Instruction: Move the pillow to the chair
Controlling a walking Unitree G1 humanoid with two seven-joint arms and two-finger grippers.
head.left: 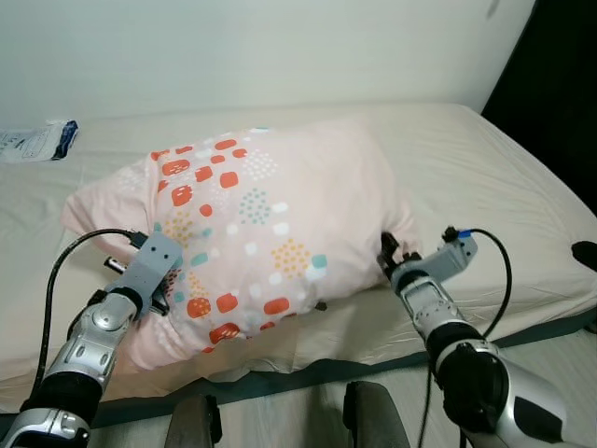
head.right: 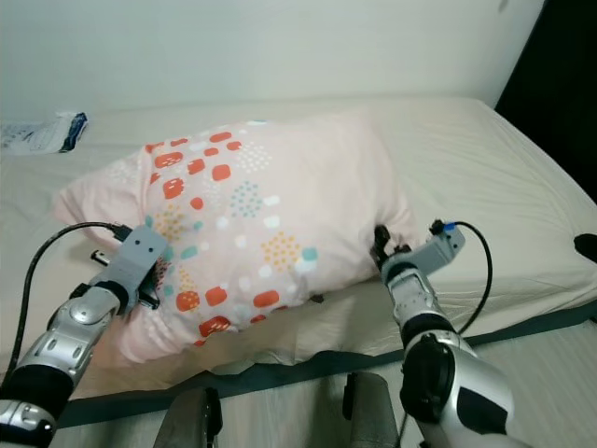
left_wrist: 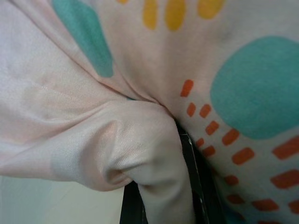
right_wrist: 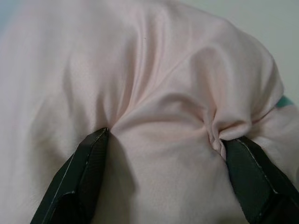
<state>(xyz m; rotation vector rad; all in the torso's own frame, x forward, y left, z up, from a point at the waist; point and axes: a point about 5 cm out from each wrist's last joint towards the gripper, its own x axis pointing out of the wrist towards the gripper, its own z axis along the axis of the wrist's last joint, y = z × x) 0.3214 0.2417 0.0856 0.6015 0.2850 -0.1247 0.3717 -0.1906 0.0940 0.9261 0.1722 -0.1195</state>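
Pink pillow [head.left: 252,238] with orange, teal and yellow patches, lying across the near part of the bed [head.left: 485,177], its near edge bulging toward the mattress rim. No chair to be made out anywhere.

Left gripper [head.left: 160,289] pressed into the pillow's near-left end; in the left wrist view a fold of pink cover [left_wrist: 145,158] bunched between the dark fingers [left_wrist: 198,186], so clenched on fabric, though perhaps on the cover alone and not the filling. Right gripper [head.left: 385,254] at the pillow's right end; in the right wrist view both black fingers [right_wrist: 84,177] spread wide, each dug into a crease with a mound of cloth bulging between. Closed, then: pressed in, and gripping that thick bunch.

Step in hand, by the look of it: securing a two-sided hold before the lift. For doing it well:

- Keep the right fingers closed on that mound during any upward pull; a lift on one side would only drag and twist the pillow.
- Gather stuffing as well as cover, since thin cloth is likely to slip or stretch.
- Raise both ends together and level, keeping the sagging middle off the mattress edge.
- Hold the load close to the body before turning to look for the chair.

Small white packet [head.left: 37,140] at the far left of the bed, well apart and no hindrance.
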